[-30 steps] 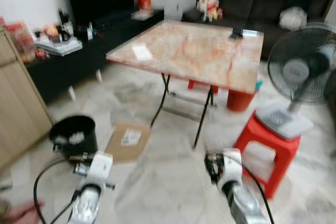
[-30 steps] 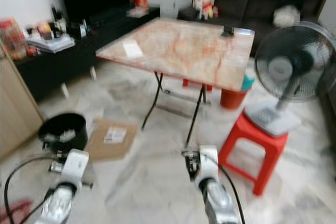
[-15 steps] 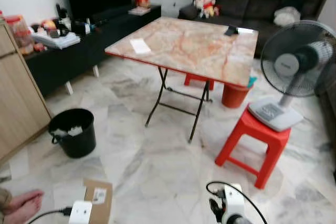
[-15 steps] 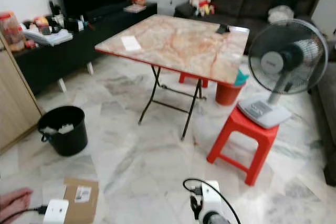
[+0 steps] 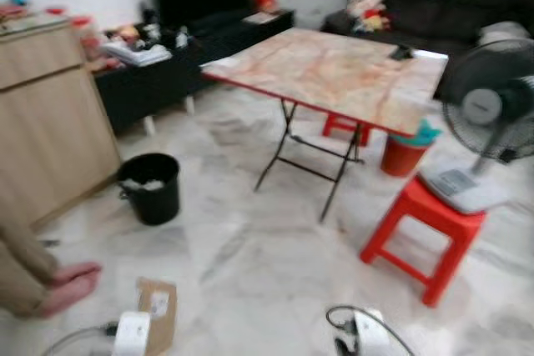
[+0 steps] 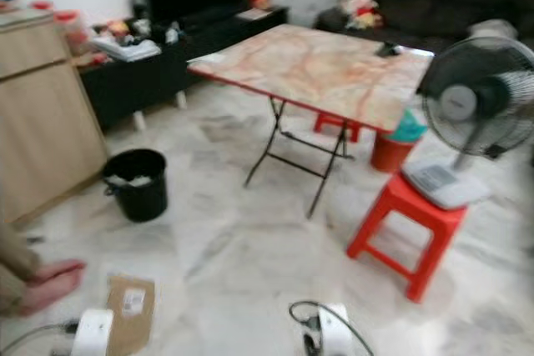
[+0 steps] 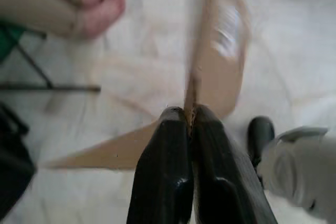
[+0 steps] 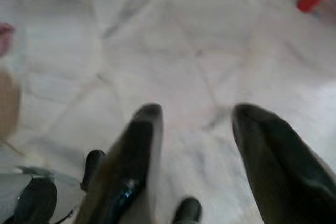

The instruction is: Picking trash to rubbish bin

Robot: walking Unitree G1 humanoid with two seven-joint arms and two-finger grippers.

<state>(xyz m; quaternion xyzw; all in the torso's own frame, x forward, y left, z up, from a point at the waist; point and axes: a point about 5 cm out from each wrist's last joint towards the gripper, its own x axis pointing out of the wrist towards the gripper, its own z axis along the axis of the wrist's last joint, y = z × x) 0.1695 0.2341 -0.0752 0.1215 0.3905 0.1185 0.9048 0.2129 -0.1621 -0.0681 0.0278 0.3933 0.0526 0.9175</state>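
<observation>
No text, brand, number or sign is legible in any view; motion blur removes fine detail.

- Cardboard piece (image 6: 129, 313), held in the left gripper: carries a white printed label (image 6: 133, 301). Its print is too blurred to read. In the left wrist view the same label (image 7: 229, 27) appears as a pale smear.
- Fan (image 6: 476, 97), on the red stool (image 6: 409, 227) at right: the hub bears a small dark mark, not readable.
- White sheet (image 5: 219, 61) on the far left corner of the surface (image 5: 334, 72): no print can be made out.
</observation>
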